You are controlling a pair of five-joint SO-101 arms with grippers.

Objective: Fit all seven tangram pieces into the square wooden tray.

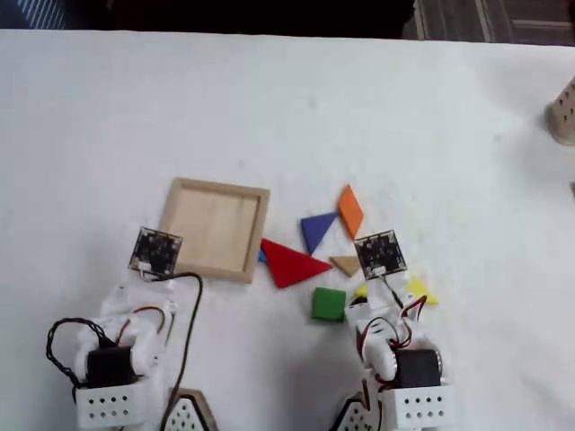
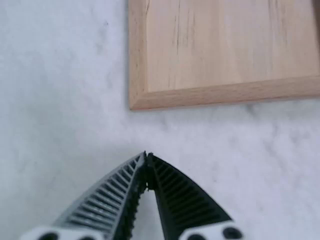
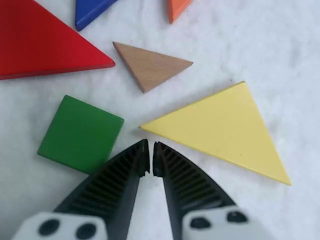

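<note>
Tangram pieces lie loose on the table beside the square wooden tray.
Left gripper, pressed together, hangs by its corner; right gripper, likewise, between green square and yellow triangle.

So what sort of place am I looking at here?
Most likely a robotics test bench in a lab or workshop. One small white robot arm sits beside a second arm at a white-covered table, with a square wooden tray and a flat red triangle among coloured puzzle pieces laid out.
</note>
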